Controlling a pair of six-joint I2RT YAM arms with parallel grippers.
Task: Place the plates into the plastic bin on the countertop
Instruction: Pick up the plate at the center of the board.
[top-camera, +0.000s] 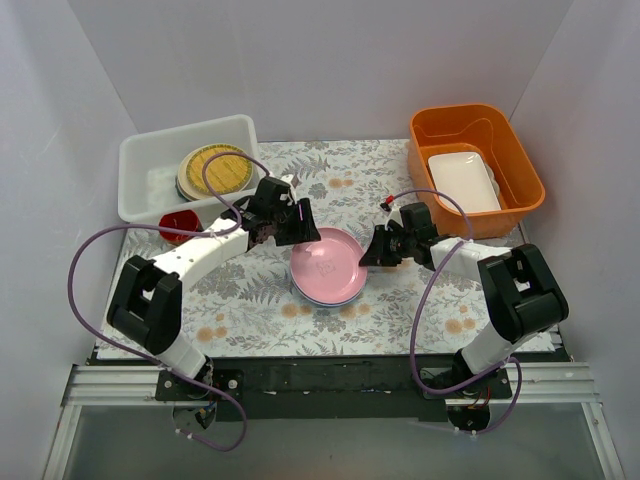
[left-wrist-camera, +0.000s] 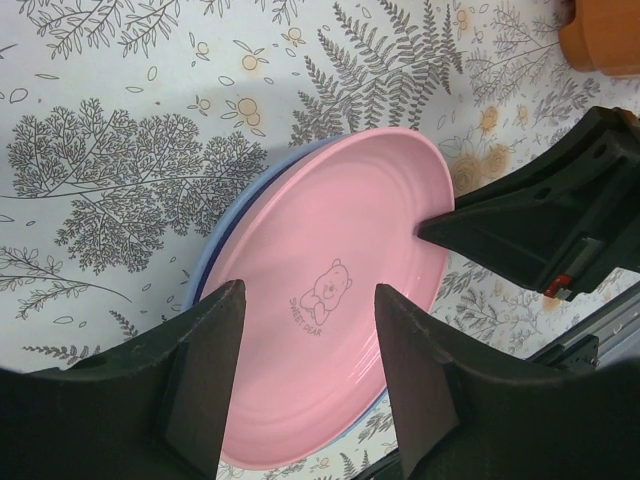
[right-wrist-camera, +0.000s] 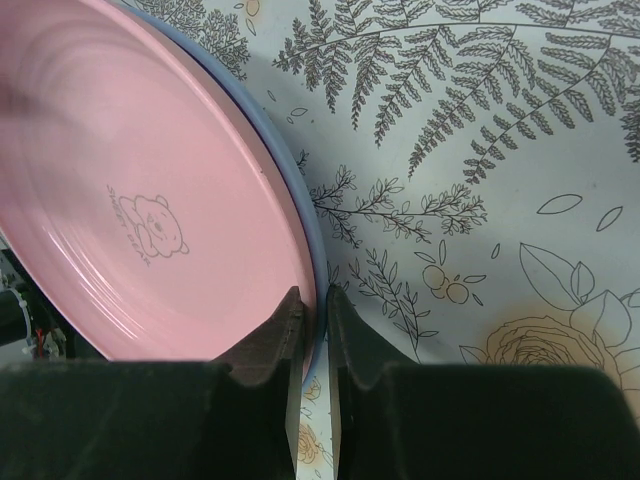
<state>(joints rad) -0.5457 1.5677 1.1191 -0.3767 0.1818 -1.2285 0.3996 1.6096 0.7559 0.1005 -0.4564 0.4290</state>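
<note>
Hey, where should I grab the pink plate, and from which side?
Pinch the pink plate by its thin raised rim, coming in low from the right end effector's side, one finger above and one below. It lies flat, nested on the blue plate, so only the rim offers a hold.

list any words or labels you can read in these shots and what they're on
Small grey print on the pink plate, just under its bear drawing; not legible in the left wrist view.
The same print in the right wrist view: too small and blurred to read.
No words, numbers or labels can be read in any view.
</note>
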